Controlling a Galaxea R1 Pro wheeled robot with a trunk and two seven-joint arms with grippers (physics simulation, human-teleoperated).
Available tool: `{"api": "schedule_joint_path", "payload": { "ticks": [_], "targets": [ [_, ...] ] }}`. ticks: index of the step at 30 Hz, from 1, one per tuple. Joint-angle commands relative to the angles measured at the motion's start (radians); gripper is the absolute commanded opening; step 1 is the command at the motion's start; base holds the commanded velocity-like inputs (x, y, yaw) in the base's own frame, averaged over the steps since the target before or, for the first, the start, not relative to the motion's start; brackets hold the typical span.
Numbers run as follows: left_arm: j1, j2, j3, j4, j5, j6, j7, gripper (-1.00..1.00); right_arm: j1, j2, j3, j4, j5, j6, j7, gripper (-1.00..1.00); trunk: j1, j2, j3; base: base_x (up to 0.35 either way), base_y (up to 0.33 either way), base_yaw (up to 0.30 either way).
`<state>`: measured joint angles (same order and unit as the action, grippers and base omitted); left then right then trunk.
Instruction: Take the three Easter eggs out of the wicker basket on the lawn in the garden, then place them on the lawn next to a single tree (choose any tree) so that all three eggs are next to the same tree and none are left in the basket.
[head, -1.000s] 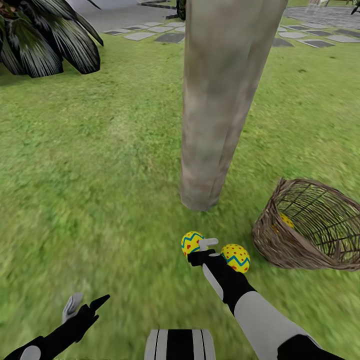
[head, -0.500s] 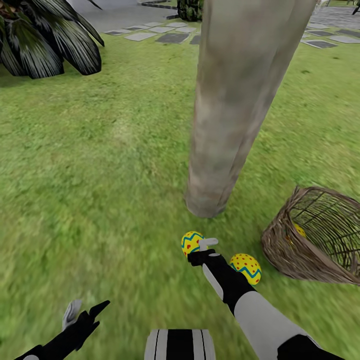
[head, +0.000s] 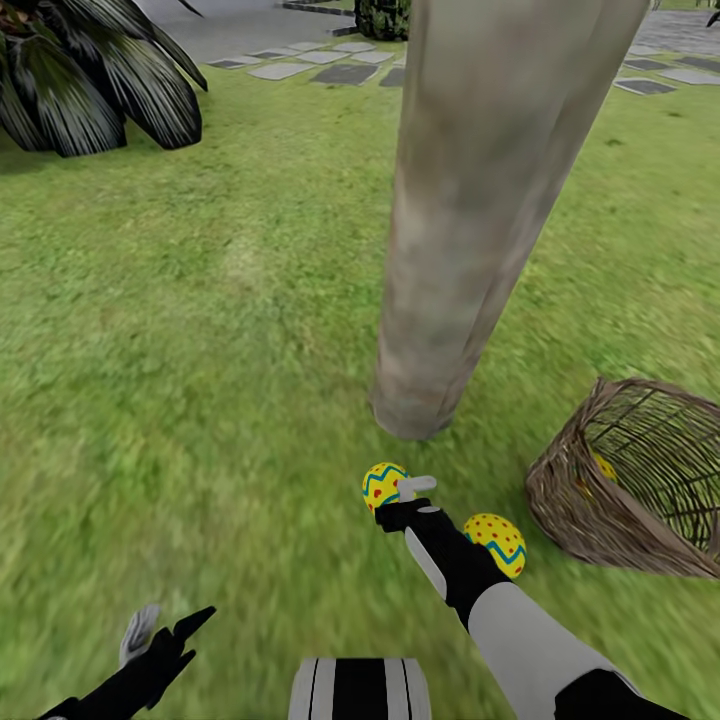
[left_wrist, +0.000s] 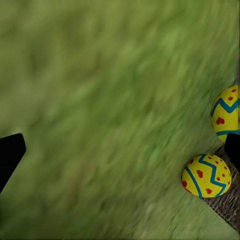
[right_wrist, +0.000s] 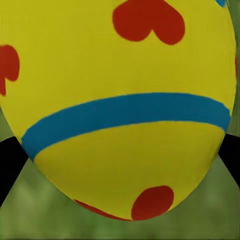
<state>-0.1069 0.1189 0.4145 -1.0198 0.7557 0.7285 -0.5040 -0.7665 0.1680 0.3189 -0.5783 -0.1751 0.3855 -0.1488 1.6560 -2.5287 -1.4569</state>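
Note:
In the head view my right gripper (head: 400, 497) is shut on a yellow Easter egg (head: 381, 484), held just above the lawn (head: 200, 380) in front of the tree (head: 470, 230) trunk's base. The right wrist view shows this egg (right_wrist: 120, 110) close up, between two black fingers (right_wrist: 7, 167). A second egg (head: 497, 542) lies on the grass beside my right forearm. The wicker basket (head: 590, 505) lies tipped at the right, and a third egg (head: 601, 466) shows through its weave. My left gripper (head: 165, 630) is open and empty, low on the left. Two eggs (left_wrist: 206, 175) appear in the left wrist view.
A dark broad-leaved plant (head: 90, 90) stands at the back left. Grey paving stones (head: 300, 68) run along the far edge of the grass. Open grass stretches left of the trunk.
The whole picture has shifted, so the camera moved: trunk, basket and the lying egg sit further right and lower. My right gripper still holds its egg. My left gripper has sunk slightly.

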Motion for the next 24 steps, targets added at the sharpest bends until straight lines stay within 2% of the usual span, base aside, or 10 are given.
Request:
{"api": "schedule_joint_path", "payload": {
  "ticks": [1, 5, 10, 13, 15, 19, 24],
  "targets": [
    [0.000, 0.000, 0.003, -0.005, 0.003, 0.011, -0.002, 1.00, -0.001, -0.001, 0.006, -0.001, -0.010, 0.004, -0.009, -1.00, 0.000, -0.001, -0.005, 0.004, 0.000, 0.000],
    [0.000, 0.000, 0.003, -0.009, 0.004, 0.016, -0.002, 1.00, -0.001, -0.001, 0.006, -0.002, -0.010, 0.004, -0.009, -1.00, 0.002, -0.001, -0.020, 0.001, 0.000, 0.000],
    [-0.001, 0.001, 0.004, -0.009, 0.004, 0.016, -0.007, 1.00, -0.001, -0.001, 0.006, -0.003, -0.010, 0.004, -0.009, -1.00, 0.002, -0.001, -0.020, 0.000, 0.000, 0.000],
    [-0.001, 0.001, 0.004, -0.009, 0.004, 0.016, -0.019, 1.00, -0.001, -0.001, 0.006, -0.003, -0.010, 0.003, -0.009, -1.00, 0.003, -0.002, -0.032, 0.000, 0.000, 0.000],
    [-0.001, 0.001, 0.004, -0.009, 0.004, 0.016, -0.025, 1.00, -0.001, -0.001, 0.006, -0.003, -0.010, 0.003, -0.009, -1.00, 0.003, -0.002, -0.032, 0.000, 0.000, 0.000],
    [-0.001, 0.004, 0.004, 0.005, -0.003, 0.011, -0.080, 1.00, -0.001, -0.001, 0.006, -0.005, -0.010, 0.003, -0.009, -1.00, 0.003, -0.002, -0.032, 0.037, 0.000, 0.000],
    [-0.001, 0.005, 0.005, 0.046, -0.009, 0.003, -0.091, 1.00, -0.001, -0.001, 0.006, -0.006, -0.010, 0.003, -0.009, -1.00, 0.003, -0.002, -0.032, 0.160, 0.000, 0.000]
  ]
}}
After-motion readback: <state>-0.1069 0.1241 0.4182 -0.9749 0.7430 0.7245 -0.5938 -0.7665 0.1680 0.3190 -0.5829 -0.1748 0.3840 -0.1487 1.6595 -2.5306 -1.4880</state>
